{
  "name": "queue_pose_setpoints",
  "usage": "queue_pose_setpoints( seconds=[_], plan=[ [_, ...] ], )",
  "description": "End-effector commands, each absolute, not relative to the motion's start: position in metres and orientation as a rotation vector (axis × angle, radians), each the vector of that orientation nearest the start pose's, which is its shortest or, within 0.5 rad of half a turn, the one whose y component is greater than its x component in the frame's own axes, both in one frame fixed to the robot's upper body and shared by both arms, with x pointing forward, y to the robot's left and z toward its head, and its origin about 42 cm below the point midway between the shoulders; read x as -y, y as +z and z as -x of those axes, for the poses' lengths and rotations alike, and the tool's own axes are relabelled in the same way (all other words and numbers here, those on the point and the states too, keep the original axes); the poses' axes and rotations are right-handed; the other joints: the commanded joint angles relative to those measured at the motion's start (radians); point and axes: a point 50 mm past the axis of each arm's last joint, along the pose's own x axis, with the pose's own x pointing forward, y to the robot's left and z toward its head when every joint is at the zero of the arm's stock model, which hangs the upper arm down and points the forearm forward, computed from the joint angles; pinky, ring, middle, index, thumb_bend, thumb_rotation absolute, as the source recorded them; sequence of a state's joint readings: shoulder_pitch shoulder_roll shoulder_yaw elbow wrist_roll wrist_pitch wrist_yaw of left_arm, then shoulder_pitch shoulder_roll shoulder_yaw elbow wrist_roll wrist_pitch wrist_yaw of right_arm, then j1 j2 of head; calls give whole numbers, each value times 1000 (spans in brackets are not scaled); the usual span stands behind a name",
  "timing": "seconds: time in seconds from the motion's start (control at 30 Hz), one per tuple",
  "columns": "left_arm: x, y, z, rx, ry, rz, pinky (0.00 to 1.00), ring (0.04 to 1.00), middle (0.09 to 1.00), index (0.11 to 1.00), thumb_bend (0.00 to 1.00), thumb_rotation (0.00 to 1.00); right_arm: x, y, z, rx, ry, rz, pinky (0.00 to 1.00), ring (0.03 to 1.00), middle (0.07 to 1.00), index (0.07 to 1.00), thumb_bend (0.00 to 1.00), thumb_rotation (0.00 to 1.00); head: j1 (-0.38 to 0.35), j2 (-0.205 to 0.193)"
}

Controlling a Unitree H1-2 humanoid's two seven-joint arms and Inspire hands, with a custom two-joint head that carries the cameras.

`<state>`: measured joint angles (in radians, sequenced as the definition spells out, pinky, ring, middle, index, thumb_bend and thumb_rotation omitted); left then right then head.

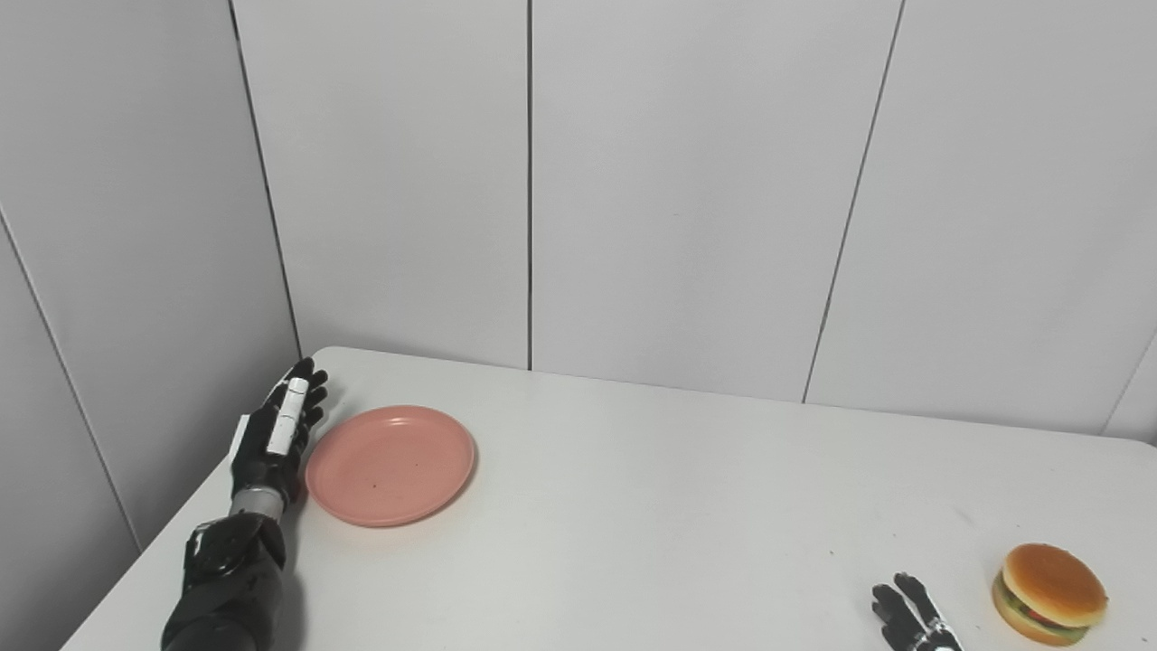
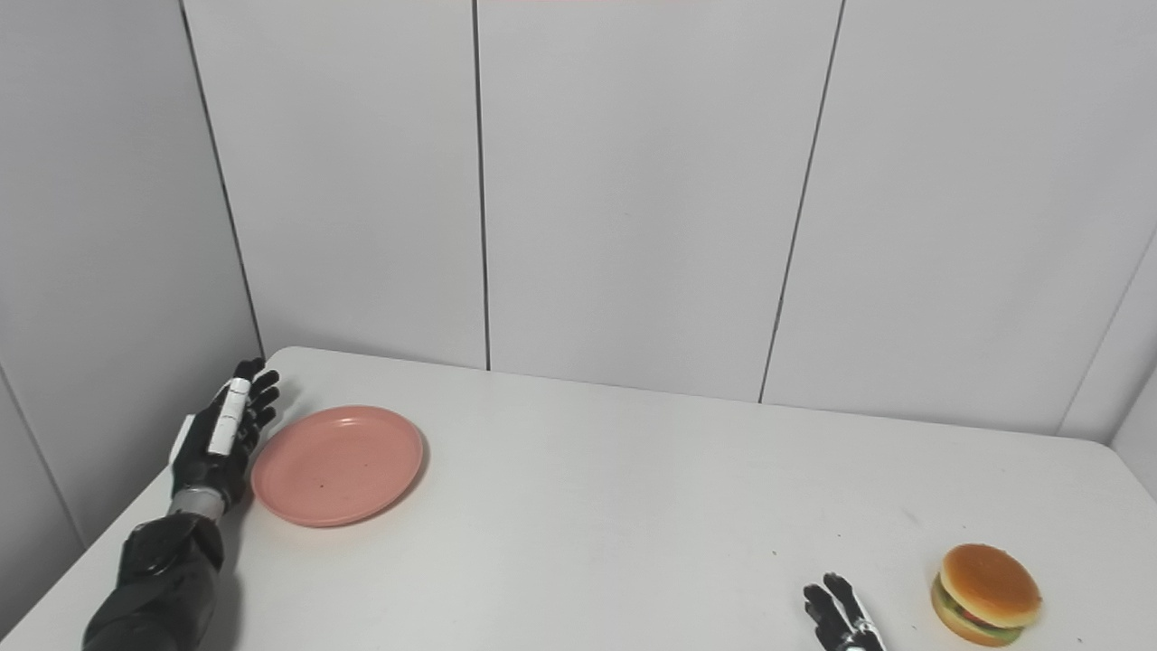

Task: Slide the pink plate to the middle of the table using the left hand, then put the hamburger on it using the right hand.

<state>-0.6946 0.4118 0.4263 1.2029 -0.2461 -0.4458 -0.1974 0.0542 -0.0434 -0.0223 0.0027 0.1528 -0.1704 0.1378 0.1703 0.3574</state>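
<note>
One pink plate (image 1: 390, 465) lies beside the empty, straight-fingered left hand (image 1: 280, 434); one hamburger (image 1: 1048, 594) near the empty, spread right hand (image 1: 908, 615).

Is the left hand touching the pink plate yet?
Cannot tell. In both eye views the left hand stands edge-on against the pink plate at its left rim, showing neither gap nor clear contact.

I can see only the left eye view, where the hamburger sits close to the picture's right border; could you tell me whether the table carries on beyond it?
Observer: Yes. In the right eye view the hamburger has a strip of bare table to its right, before the table's right edge.
Operator: Thank you. Does that view show the far right corner too?
Observer: It does. The corner is in view, with a side wall just behind it.
</note>
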Motion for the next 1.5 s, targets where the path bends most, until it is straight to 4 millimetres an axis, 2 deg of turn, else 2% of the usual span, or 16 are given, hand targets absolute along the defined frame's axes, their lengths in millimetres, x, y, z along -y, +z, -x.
queue_pose_setpoints(
  seconds=[0.0, 0.17, 0.33, 0.47, 0.6, 0.8, 1.0, 1.2, 1.47],
  plan=[
    [-434, 160, -467, 178, 279, 90, 927, 939, 901, 865, 968, 762, 235, 60, -250, -25, 58, -95, 963, 905, 866, 894, 815, 926, 1, 2],
    [-432, 157, -467, 157, 275, 74, 954, 941, 896, 863, 945, 778, 235, 62, -249, -24, 57, -97, 964, 912, 874, 895, 808, 930, -2, 4],
    [-430, 155, -467, 152, 267, 75, 933, 946, 893, 864, 946, 782, 235, 62, -249, -26, 55, -93, 954, 903, 865, 890, 826, 922, -2, 6],
    [-426, 151, -466, 147, 244, 81, 958, 960, 918, 889, 908, 787, 236, 62, -249, -26, 55, -90, 948, 901, 864, 890, 819, 925, -2, 7],
    [-420, 145, -465, 139, 218, 88, 964, 957, 905, 875, 972, 741, 236, 62, -248, -27, 55, -90, 946, 901, 864, 889, 826, 922, -3, 10],
    [-411, 142, -467, 132, 182, 70, 922, 946, 911, 895, 1000, 749, 235, 62, -248, -29, 54, -88, 941, 899, 861, 886, 817, 916, -11, 12],
    [-397, 141, -469, 147, 152, 87, 888, 923, 884, 879, 957, 734, 233, 63, -248, -28, 55, -91, 945, 898, 863, 885, 814, 916, -15, 13],
    [-379, 139, -471, 167, 123, 94, 854, 900, 866, 855, 953, 730, 231, 64, -247, -23, 55, -89, 939, 894, 859, 880, 816, 920, -23, 17],
    [-354, 137, -476, 173, 91, 111, 869, 910, 861, 844, 978, 736, 230, 66, -247, -23, 57, -90, 922, 886, 854, 874, 827, 905, -30, 22]
  ],
)
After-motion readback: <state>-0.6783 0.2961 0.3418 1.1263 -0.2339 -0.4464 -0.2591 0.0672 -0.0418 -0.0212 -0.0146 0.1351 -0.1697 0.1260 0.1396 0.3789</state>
